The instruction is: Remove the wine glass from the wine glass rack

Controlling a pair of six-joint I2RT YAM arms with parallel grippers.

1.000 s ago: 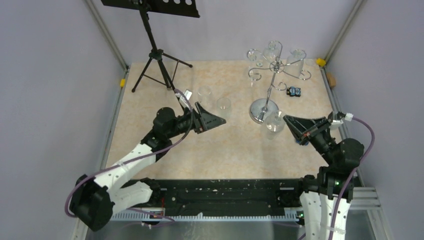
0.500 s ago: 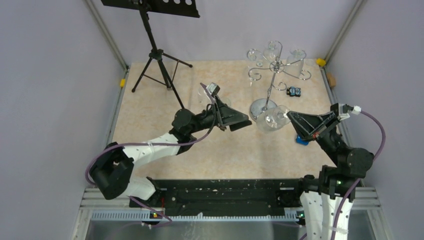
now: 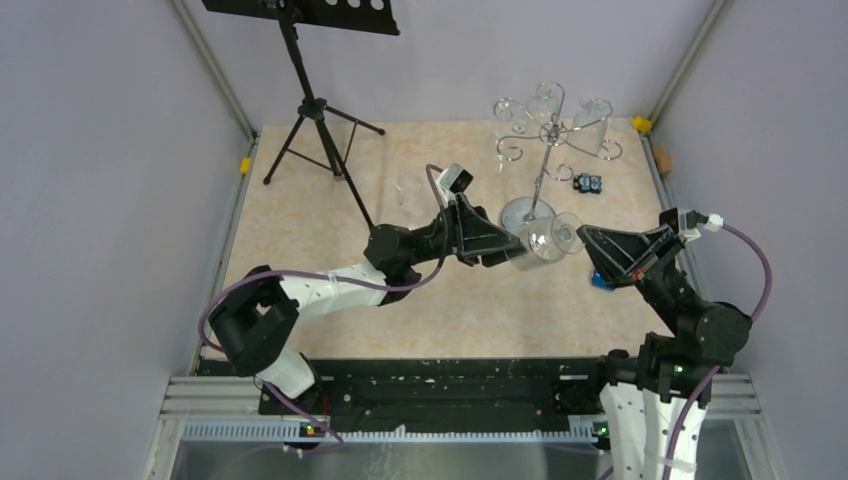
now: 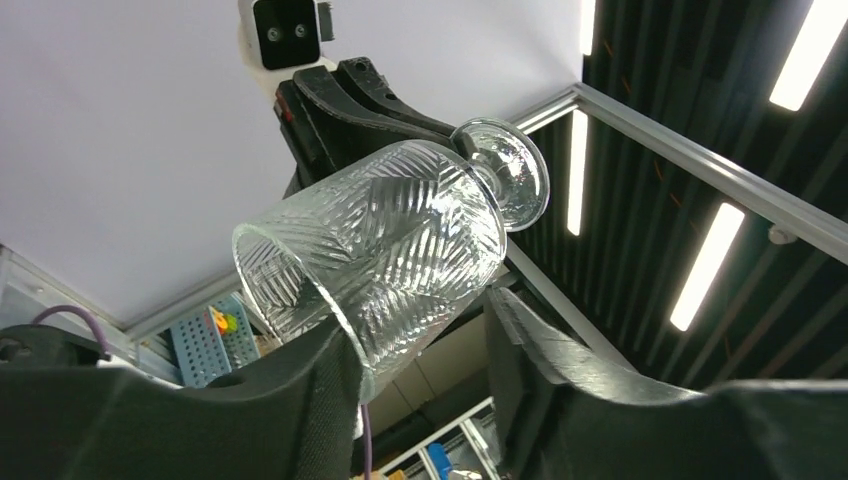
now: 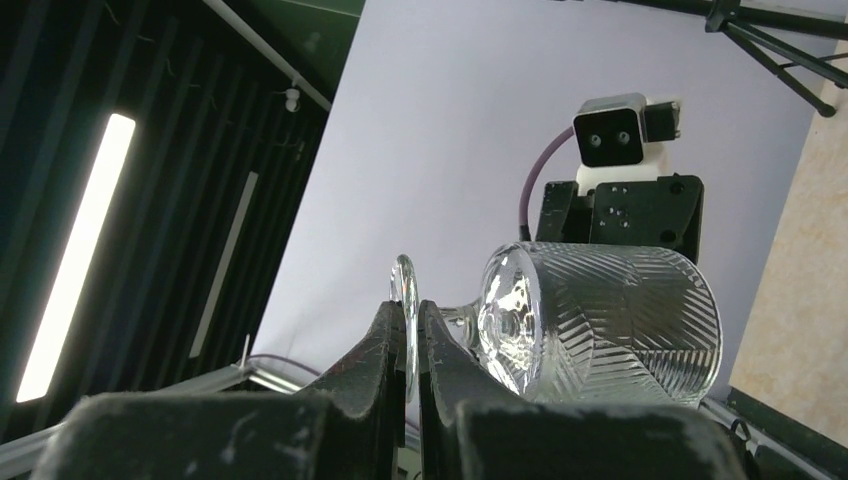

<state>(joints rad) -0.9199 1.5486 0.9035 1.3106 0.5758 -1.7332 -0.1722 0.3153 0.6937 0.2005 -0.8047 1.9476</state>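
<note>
A cut-pattern wine glass [image 3: 545, 240] lies sideways in the air in front of the chrome wine glass rack [image 3: 545, 130], between my two arms. My right gripper [image 3: 578, 232] is shut on the edge of its round foot [image 5: 404, 300]. In the right wrist view the bowl [image 5: 600, 320] points away from that gripper [image 5: 411, 310]. My left gripper [image 3: 515, 250] has come in from the left, and its fingers [image 4: 320, 370] sit against both sides of the bowl [image 4: 400, 250] near the rim. Three more glasses [image 3: 592, 125] hang on the rack.
A black tripod music stand [image 3: 315, 110] is at the back left. Two glasses stand on the table left of the rack's disc base [image 3: 518, 212]. A small black and blue object [image 3: 587, 183] lies by the rack, and a blue item [image 3: 600, 281] under my right gripper.
My left arm swung right to the glass and its jaws closed in on the bowl. My right gripper lifted the glass by its foot and turned it sideways.
</note>
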